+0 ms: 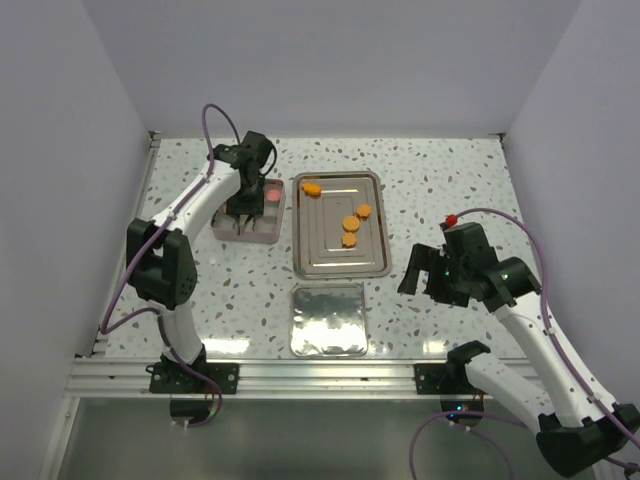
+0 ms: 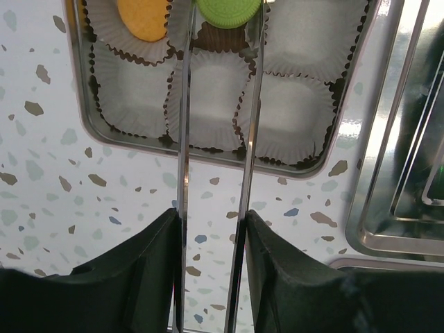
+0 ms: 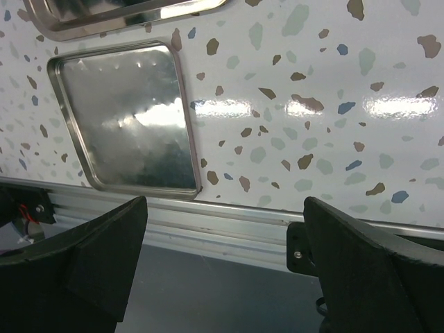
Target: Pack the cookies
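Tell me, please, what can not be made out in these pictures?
- Top view: the left arm hides most of the box; its contents cannot be counted.
- Left wrist view: the top edge cuts off the green cookie, so whether the left hand grips it is unclear.
- Right wrist view: the top edge cuts off the tray; its orange cookies are out of view here.

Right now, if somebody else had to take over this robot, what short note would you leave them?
Left gripper: opening to release a green cookie over the box of paper cups.
Right gripper: open and empty, near the front edge of the table.
Done: an orange cookie and a pink cookie are in the box.
Left: finish setting the green cookie in a cup, then bring over the four orange cookies waiting on the tray. Several cups are unfilled.
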`<state>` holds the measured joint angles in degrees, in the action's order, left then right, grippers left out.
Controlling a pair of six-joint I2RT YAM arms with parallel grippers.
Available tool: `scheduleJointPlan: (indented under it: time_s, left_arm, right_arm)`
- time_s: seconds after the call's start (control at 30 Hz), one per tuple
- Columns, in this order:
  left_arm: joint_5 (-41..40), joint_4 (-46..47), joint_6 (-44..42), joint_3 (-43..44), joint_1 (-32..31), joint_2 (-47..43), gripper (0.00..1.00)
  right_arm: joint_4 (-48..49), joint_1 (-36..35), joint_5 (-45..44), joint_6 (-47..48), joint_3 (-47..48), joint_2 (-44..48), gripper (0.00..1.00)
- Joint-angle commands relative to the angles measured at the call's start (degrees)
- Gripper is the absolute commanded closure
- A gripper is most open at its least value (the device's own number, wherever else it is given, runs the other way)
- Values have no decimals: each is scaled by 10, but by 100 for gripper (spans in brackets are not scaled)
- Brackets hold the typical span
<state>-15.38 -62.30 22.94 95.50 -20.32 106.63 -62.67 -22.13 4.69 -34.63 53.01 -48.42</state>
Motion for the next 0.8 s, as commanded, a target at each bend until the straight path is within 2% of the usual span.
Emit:
scheduleJointPlan:
  time_s: [0.0, 0.13, 0.37, 0.77]
  left_arm:
    - [-6, 4, -8, 25, 4, 2, 55]
    - [-11, 3, -8, 35, 4, 2, 51]
    - [-17, -23, -7, 78, 5, 16, 39]
    - [3, -63, 4, 136, 3, -15, 38]
  right_arm:
    - [12, -3, 4, 14, 1, -3, 2]
    - [11, -3, 4, 17, 0, -4, 2]
    - [14, -3, 8, 20, 0, -4, 2]
    - [6, -3, 2, 24, 5, 12, 2]
